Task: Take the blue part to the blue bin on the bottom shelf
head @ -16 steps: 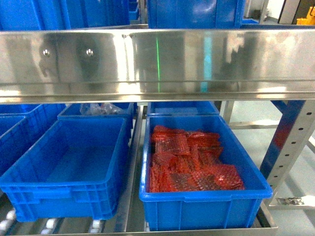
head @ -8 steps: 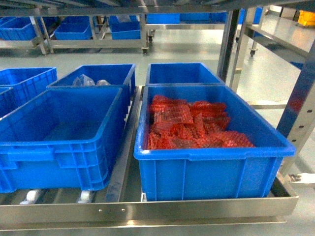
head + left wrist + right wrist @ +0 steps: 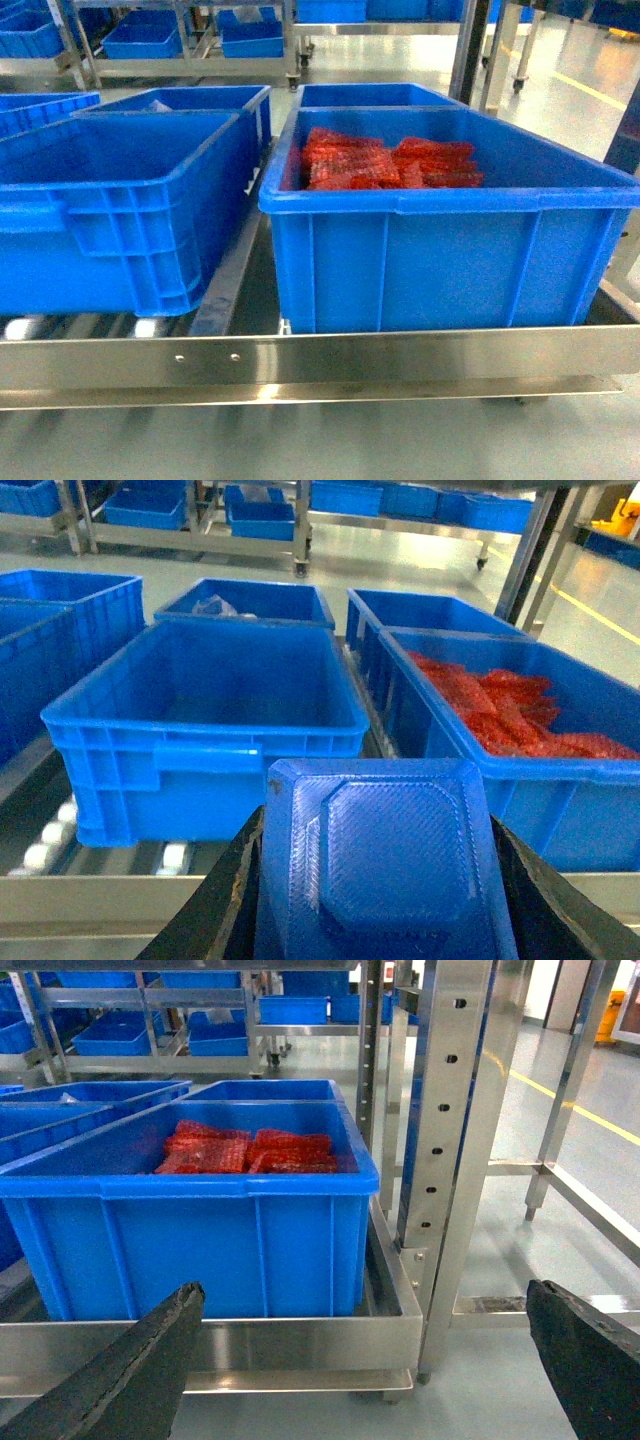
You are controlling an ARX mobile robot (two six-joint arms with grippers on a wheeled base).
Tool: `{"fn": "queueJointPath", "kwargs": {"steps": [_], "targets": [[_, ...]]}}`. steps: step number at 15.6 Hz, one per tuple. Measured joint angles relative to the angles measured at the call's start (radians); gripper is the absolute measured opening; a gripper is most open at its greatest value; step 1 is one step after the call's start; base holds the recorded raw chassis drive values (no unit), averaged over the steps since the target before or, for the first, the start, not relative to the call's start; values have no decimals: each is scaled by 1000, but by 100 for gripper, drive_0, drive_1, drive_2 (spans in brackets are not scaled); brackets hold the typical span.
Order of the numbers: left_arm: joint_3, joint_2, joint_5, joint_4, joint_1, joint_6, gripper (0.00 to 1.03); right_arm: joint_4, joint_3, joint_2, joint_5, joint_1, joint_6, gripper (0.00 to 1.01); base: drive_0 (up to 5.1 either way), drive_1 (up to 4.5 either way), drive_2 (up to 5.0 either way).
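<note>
The blue part, a flat ridged plastic piece with an octagonal raised centre, sits between the black fingers of my left gripper, which is shut on it. It hangs in front of the bottom shelf's front rail. The blue bin holding red bubble-wrap pouches stands on the right of that shelf; in the left wrist view the blue bin lies ahead and to the right of the part. My right gripper is open and empty, low before the blue bin. Neither gripper appears in the head view.
An empty blue crate stands left of the bin, with more blue crates behind both. Rollers show under the left crate. A perforated steel upright rises at the shelf's right corner. More racks with crates stand across the floor.
The head view has dropped lower: the upper shelf rail has left the frame, and the bins and the bottom rail are now seen closer and nearly side-on.
</note>
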Motion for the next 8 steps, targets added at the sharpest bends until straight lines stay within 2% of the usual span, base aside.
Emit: {"fn": "queueJointPath", "kwargs": {"steps": [8], "targets": [[-2, 0, 0, -1, 0, 0, 44, 0, 0, 0, 0, 0, 0, 98, 0, 0, 0]]}}
